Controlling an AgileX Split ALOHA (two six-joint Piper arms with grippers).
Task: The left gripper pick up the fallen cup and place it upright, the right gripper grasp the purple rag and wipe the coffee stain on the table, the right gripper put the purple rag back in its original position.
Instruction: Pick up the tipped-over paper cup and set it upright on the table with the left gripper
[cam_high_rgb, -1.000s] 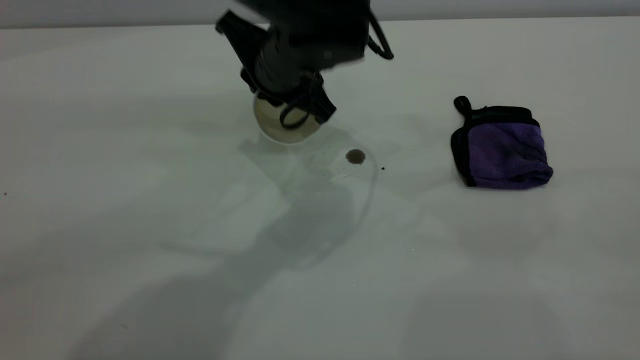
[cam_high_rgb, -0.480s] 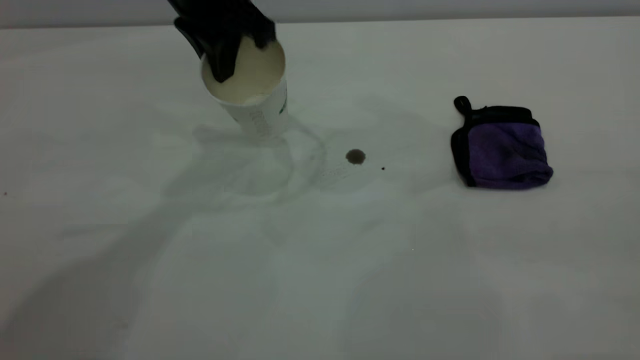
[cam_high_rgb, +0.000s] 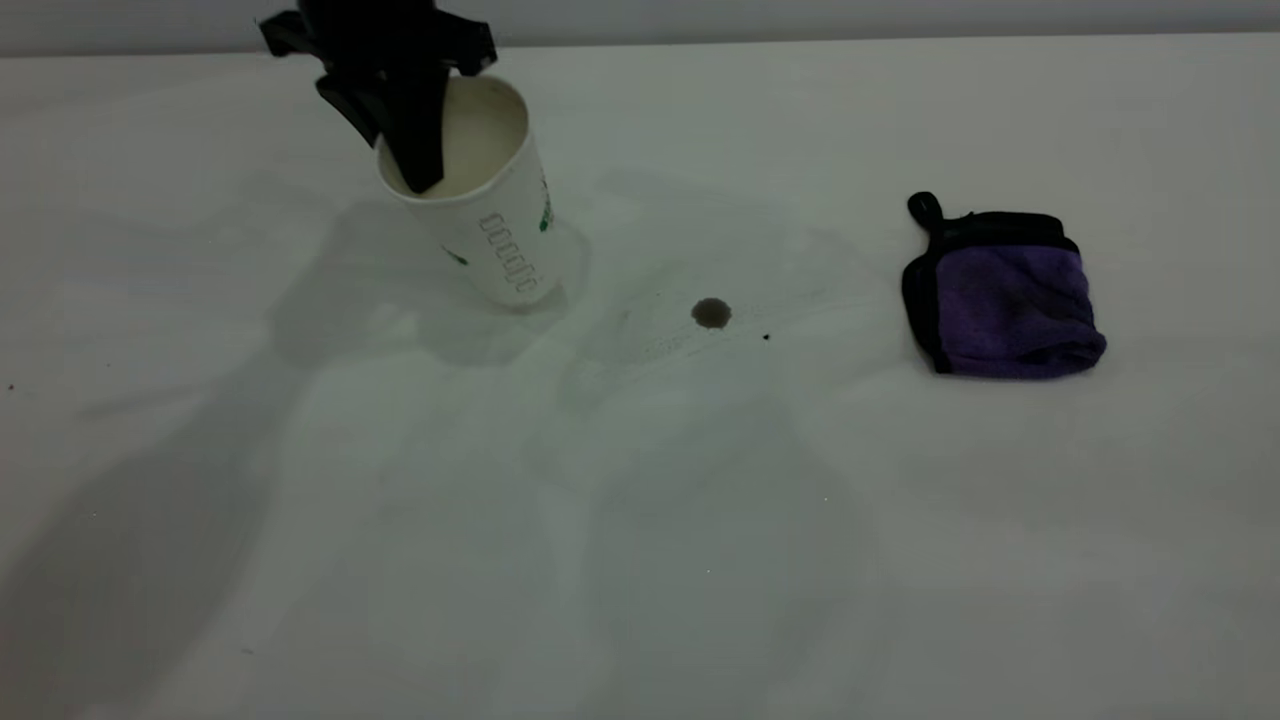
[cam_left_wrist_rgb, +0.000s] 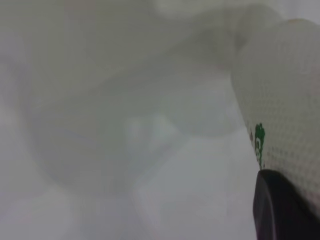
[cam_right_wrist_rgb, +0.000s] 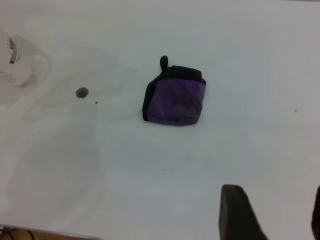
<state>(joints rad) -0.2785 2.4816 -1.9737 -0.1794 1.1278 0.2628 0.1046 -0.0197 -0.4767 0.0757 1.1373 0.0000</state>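
Note:
The white cup (cam_high_rgb: 490, 225) with green print leans to the left on the table (cam_high_rgb: 640, 580), its base touching down and its cream mouth facing up. My left gripper (cam_high_rgb: 405, 165) is shut on its rim from above, one black finger inside the mouth. The left wrist view shows the dotted cup wall (cam_left_wrist_rgb: 285, 100) against a black finger (cam_left_wrist_rgb: 280, 210). The coffee stain (cam_high_rgb: 711, 313) lies to the right of the cup. The purple rag (cam_high_rgb: 1005, 300) lies folded further right, untouched. My right gripper (cam_right_wrist_rgb: 277, 215) hovers open, well short of the rag (cam_right_wrist_rgb: 175, 97).
A tiny black speck (cam_high_rgb: 766, 337) lies just right of the stain. Faint smears ring the stain. The table's back edge runs right behind the left gripper. From the right wrist I also see the stain (cam_right_wrist_rgb: 81, 92) and the cup's base (cam_right_wrist_rgb: 15, 60).
The left gripper has raised the cup from lying on its side to nearly upright and carried it left, away from the stain. Rag and stain have not moved.

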